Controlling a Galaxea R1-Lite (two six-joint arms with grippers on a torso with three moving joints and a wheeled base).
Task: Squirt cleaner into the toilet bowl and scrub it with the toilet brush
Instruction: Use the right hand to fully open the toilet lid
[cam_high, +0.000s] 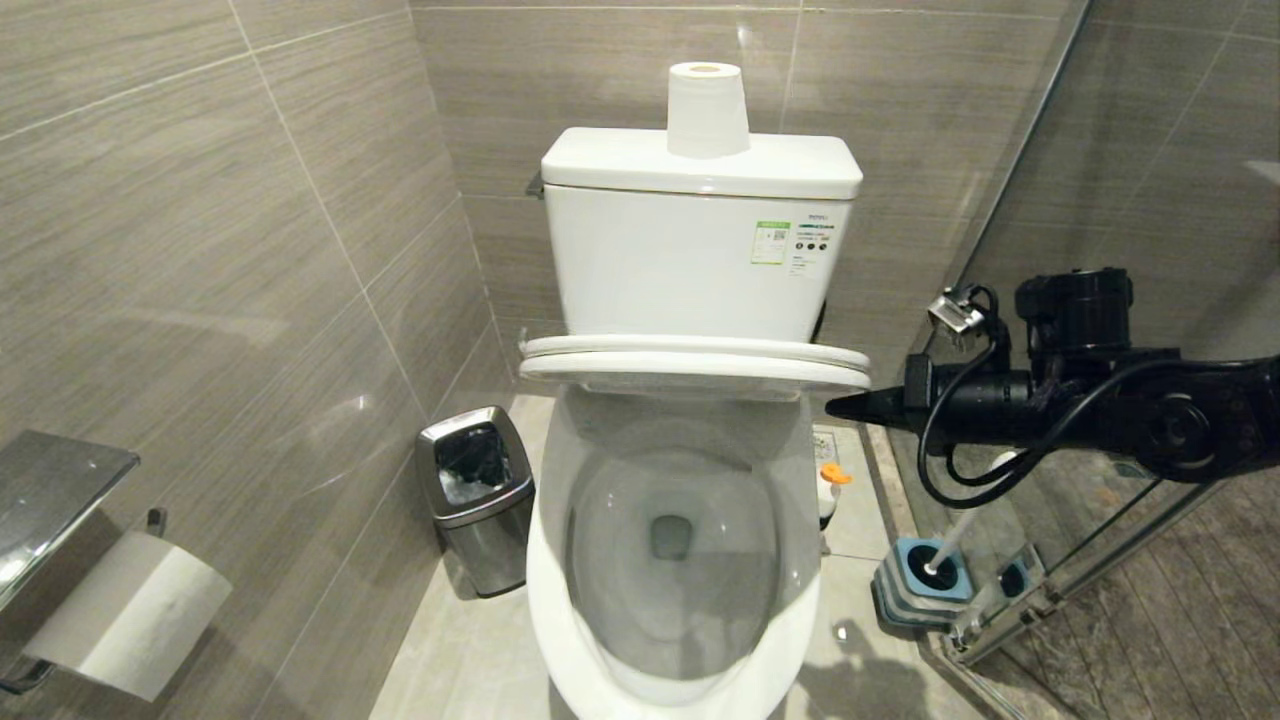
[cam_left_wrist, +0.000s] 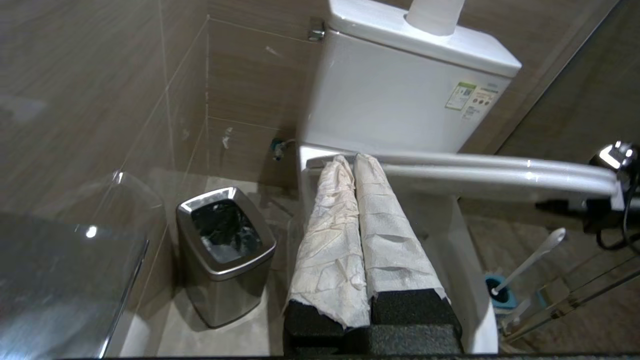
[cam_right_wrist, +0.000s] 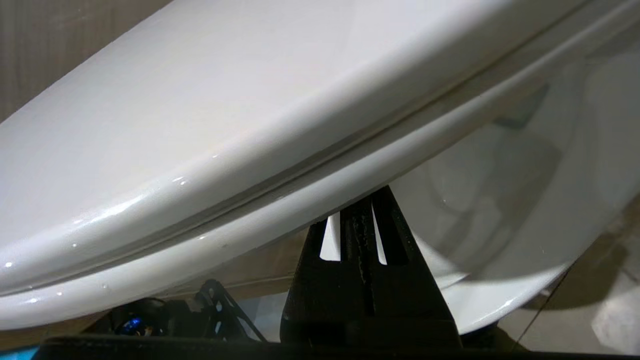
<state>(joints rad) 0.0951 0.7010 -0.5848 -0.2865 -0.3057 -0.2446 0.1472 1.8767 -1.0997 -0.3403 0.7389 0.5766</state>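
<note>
The toilet bowl (cam_high: 545, 590) stands in the middle, and its white seat and lid (cam_high: 690, 365) are held partly raised over the back of it. My right gripper (cam_high: 838, 408) is shut, and its black tips (cam_right_wrist: 367, 202) are tucked under the seat's right edge (cam_right_wrist: 250, 210), with the bowl (cam_right_wrist: 500, 200) below. My left gripper (cam_left_wrist: 348, 159) is shut with nothing in it. Its paper-wrapped fingers point at the seat's hinge end, and it is outside the head view. The toilet brush (cam_high: 962, 532) stands in its blue holder (cam_high: 915, 590) on the floor to the right. A cleaner bottle is in view.
A steel bin (cam_high: 475, 495) stands on the floor left of the bowl. A paper roll (cam_high: 707, 110) sits on the cistern. A small orange-capped bottle (cam_high: 833, 480) stands behind the bowl's right side. A glass partition (cam_high: 1150, 200) closes the right. A paper holder (cam_high: 120, 615) hangs on the left wall.
</note>
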